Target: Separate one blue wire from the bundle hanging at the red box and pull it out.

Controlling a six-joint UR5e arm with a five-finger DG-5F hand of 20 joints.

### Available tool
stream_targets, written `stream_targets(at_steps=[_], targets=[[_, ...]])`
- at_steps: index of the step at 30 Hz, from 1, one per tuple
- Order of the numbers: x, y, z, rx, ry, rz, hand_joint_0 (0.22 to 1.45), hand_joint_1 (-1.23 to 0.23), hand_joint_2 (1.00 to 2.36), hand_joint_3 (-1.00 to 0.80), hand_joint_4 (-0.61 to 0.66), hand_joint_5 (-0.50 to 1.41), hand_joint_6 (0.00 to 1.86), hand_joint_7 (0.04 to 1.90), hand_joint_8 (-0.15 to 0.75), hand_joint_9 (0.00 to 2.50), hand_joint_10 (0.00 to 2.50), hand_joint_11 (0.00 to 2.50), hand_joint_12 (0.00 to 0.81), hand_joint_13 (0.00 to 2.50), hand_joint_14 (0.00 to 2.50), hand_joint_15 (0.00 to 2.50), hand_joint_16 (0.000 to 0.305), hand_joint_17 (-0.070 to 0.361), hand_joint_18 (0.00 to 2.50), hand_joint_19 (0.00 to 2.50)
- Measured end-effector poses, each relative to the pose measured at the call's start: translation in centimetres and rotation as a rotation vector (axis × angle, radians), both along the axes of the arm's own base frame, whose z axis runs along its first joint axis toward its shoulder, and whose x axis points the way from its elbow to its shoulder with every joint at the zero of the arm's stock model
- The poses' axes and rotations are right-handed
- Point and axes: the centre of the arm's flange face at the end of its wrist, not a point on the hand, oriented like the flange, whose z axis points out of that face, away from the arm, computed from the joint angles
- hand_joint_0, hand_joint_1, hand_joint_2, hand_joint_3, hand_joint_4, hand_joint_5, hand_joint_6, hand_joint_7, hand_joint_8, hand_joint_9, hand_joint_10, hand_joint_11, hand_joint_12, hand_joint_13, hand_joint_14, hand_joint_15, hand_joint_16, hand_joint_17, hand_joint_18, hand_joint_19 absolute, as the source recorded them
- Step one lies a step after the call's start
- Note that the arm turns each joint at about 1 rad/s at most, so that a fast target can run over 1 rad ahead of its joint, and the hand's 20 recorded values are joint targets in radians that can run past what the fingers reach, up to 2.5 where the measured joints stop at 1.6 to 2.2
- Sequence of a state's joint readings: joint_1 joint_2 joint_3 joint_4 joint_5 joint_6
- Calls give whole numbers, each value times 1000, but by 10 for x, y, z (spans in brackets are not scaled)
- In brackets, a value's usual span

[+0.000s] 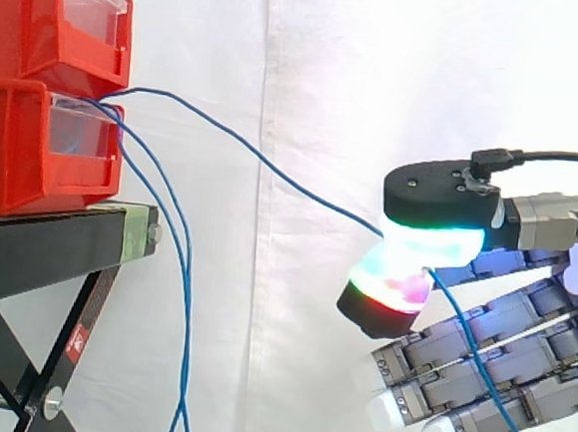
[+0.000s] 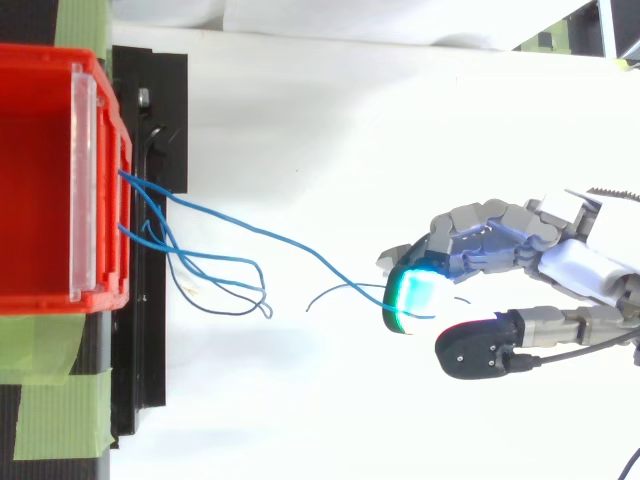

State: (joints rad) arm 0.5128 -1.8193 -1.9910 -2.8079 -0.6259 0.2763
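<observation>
The hand (image 1: 505, 338) sits at the right in the side view, two glowing pads (image 1: 432, 242) pinching one thin blue wire (image 1: 273, 167) while its other fingers lie loosely extended below. At the far left, two stacked red plastic bins (image 1: 14, 144) rest on a black metal stand (image 1: 37, 241). The remaining blue wires (image 1: 184, 348) hang down just beside the stand. The pinched wire slopes from the bins across the white curtain (image 1: 311, 68) to the pads, then trails down-right.
</observation>
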Motion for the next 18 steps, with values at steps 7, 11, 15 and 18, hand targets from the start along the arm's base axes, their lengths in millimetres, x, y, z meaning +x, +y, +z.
stream_targets(at_steps=[7,11,15,18], targets=[[0,0,0,0,-1,0,590,-869,1011,-44,-34,-97,868,1187,339,530,5,191,481,483,10,340,67,152,571,282],[0,0,0,0,0,0,591,-868,1010,-46,-41,-97,868,1176,336,529,4,185,480,481,11,336,67,152,567,286],[0,0,0,0,-1,0,590,-868,1010,-46,-39,-97,868,1185,336,526,4,179,480,482,10,339,67,152,566,286],[0,0,0,0,-1,0,589,-867,1011,-40,-35,-97,868,1183,336,529,5,185,481,482,10,340,68,152,567,274]])
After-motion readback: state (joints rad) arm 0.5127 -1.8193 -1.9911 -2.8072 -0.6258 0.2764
